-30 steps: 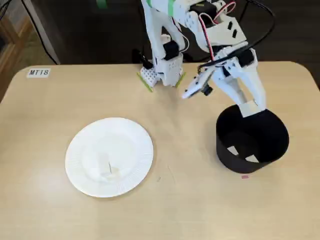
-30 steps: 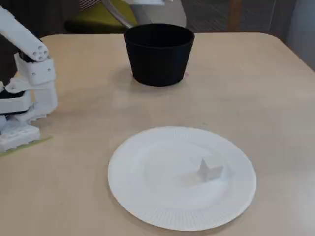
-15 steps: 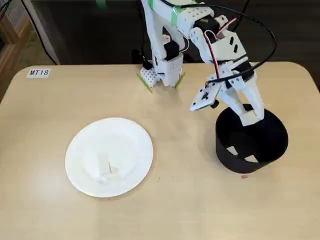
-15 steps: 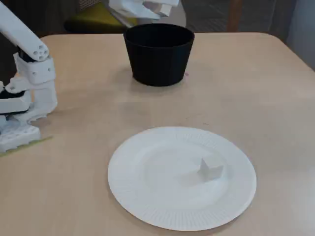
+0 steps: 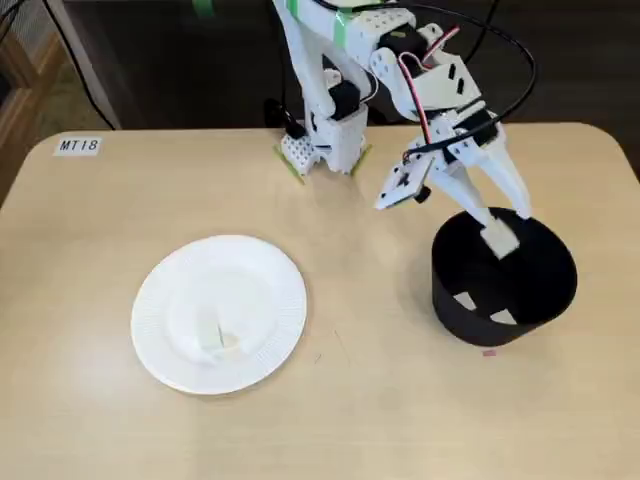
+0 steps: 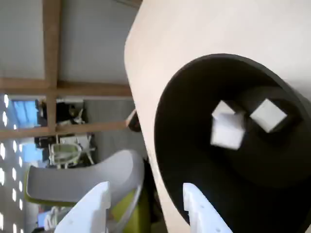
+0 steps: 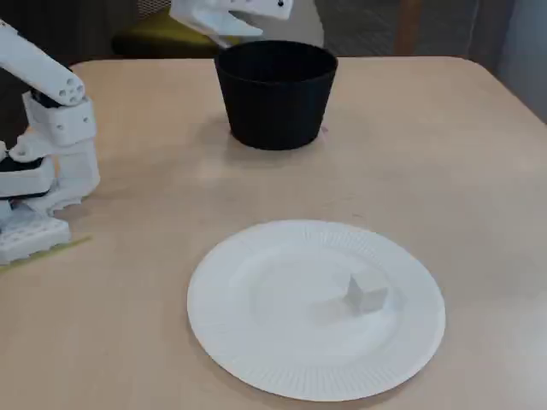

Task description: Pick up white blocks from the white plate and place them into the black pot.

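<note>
One white block [image 5: 499, 239] mid-air below spread pincer [image 5: 492, 215] — over black pot [image 5: 460, 308], two blocks [image 5: 466, 300] inside, pincer empty.

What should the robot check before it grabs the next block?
1. Jaws open and empty: ok. The gripper holds nothing in the wrist view.
2. Gripper above the black pot: ok.
3. Two blocks lying inside the pot: ok.
4. Dropped block settled at the bottom: cannot tell. It sits near the jaw tips and looks blurred in the wrist view.
5. Something left to fetch: ok. One block lies on the white plate.
</note>
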### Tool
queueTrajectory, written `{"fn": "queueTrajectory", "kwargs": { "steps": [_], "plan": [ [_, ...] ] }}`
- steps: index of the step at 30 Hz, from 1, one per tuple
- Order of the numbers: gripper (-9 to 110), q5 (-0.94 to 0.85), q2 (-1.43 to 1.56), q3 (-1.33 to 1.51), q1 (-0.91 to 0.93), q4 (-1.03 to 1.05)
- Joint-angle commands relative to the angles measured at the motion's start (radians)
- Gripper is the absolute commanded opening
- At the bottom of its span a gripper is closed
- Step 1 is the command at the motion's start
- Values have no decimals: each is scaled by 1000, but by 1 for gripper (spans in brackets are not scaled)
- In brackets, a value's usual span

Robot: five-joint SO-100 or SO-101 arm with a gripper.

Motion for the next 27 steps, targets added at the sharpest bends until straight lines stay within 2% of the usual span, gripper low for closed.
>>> {"fn": "queueTrajectory", "kwargs": {
  "steps": [1,4,5,8,11,18,27],
  "plan": [
    [20,-2,26,-6,-15,2],
    [1,8,28,-29,-3,9],
    [-2,2,26,-46,9,26],
    [-2,3,14,-129,109,129],
    [-2,-15,-25,-262,291,288],
    [-2,-155,-377,-687,703,727],
    [-2,-161,-801,-1062,902,1008]
  ]
}}
